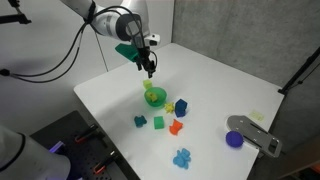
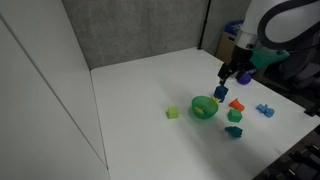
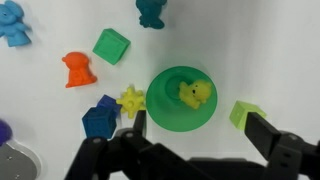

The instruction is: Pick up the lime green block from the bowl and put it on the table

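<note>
The bright green bowl stands on the white table and holds a yellow toy. The lime green block lies on the table just outside the bowl, not in it. In an exterior view the block sits beside the bowl. My gripper is open and empty, hovering above the bowl. In both exterior views the gripper is well above the bowl.
Next to the bowl lie a yellow star, a dark blue block, an orange figure, a darker green block and blue figures. A purple round piece and a grey device sit near the table edge.
</note>
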`<state>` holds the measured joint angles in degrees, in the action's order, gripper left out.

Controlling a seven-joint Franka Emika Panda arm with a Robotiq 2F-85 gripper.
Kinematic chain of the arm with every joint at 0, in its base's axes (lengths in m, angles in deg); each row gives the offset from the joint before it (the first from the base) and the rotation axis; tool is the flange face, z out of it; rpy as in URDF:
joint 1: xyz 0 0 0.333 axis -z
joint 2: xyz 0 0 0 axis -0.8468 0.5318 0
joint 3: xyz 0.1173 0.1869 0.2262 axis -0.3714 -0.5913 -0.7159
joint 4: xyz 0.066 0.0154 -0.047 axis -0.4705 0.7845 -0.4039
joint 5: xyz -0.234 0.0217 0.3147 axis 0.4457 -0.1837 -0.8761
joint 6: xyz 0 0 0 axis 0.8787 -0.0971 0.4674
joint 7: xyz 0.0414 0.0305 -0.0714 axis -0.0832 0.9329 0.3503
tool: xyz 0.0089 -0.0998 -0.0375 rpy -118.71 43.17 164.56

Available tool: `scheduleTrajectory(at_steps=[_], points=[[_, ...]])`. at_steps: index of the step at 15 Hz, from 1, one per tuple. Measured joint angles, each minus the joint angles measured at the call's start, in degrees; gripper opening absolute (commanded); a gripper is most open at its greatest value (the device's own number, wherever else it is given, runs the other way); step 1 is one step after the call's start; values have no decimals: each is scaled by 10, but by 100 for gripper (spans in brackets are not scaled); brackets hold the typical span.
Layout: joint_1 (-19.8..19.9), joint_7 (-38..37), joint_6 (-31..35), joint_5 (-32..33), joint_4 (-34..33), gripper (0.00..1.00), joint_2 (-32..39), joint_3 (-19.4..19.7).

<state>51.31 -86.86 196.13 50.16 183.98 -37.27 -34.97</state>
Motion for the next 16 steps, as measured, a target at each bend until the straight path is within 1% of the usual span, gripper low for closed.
scheduleTrajectory(at_steps=[3,5,9,11,16], points=[[5,1,-52,-1,10,100,-52,-1],[7,11,-90,-14,13,100,-82,-3],[8,34,-151,-34,14,100,-124,-4],[10,42,-162,-34,16,100,-135,-4],[14,54,-162,-34,21,100,-143,-4]])
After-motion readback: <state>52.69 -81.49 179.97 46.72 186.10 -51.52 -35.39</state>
